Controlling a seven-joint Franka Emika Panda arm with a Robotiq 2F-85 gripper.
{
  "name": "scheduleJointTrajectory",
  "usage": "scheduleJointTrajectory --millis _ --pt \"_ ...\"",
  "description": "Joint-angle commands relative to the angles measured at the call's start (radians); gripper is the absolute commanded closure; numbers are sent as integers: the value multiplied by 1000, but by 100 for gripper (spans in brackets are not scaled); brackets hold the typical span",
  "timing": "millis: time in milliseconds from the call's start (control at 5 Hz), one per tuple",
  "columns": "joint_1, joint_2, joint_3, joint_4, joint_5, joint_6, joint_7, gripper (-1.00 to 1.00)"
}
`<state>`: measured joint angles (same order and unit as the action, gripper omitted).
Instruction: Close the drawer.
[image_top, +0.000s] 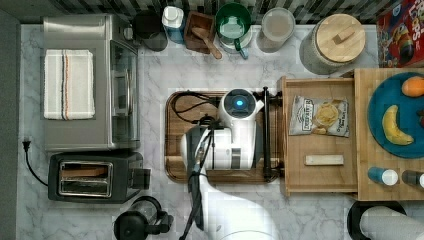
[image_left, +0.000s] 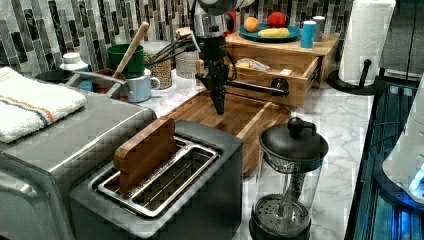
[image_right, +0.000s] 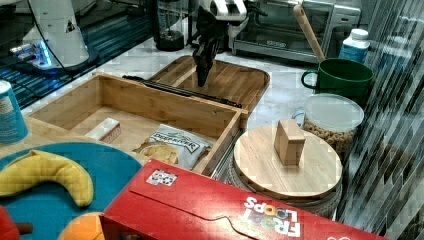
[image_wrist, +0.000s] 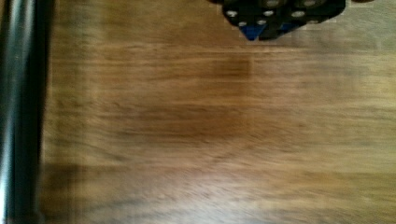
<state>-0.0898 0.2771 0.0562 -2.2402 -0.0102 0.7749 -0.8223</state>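
Top view: the drawer (image_top: 320, 172) stood pulled well out of the cabinet (image_top: 367, 135), toward the top view's left, so nothing of the closing was done yet. Its black bar handle (image_top: 266, 135) lay over the edge of the cutting board (image_top: 175, 135). Inside: 1 chip bag (image_top: 319, 116), 1 small pale block (image_top: 324, 160).

Left view: the gripper (image_left: 220, 106) hung over the board, pointing down, just beside the handle; touching or not, couldn't tell. Fingertips looked pressed together w/ nothing between, as far as could be made out.

Right view: 1 drawer, 1 handle, 1 gripper (image_right: 201, 80) on the outer side of the handle, apart from the drawer box. The whole push was left, I'd judge.

Wrist view: board grain below, handle (image_wrist: 18, 112) along one edge.
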Motion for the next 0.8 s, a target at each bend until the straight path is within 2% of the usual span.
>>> scheduleJointTrajectory --millis 200,400,800 --pt "-132 1 -52 146 -28 -1 -228 100" --pt "-151 -6 -67 149 -20 -9 -287 100" --pt "-197 -5 -99 137 -12 91 -405 100"
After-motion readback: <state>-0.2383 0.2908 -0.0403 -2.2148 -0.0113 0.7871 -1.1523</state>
